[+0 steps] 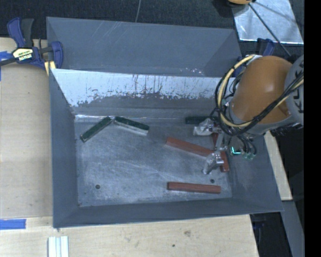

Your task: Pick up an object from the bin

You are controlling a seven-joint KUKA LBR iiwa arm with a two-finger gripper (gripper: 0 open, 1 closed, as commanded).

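camera view, gripper (216,163) by right end of slim red-brown bar (184,145), its grip unclear

Two dark green flat bars lie at the back left of the bin (64,159) floor: left green bar (96,128) slants up to the right, right green bar (131,124) slants down to the right. Their inner ends meet in a shallow peak - contact unclear. Red-brown bar (193,187) lies flat near the front wall, roughly parallel to it, well apart from the green pair. Small dark piece (194,120) sits back right by the rear wall - shape unclear. Tiny dark dot (98,186) front left.
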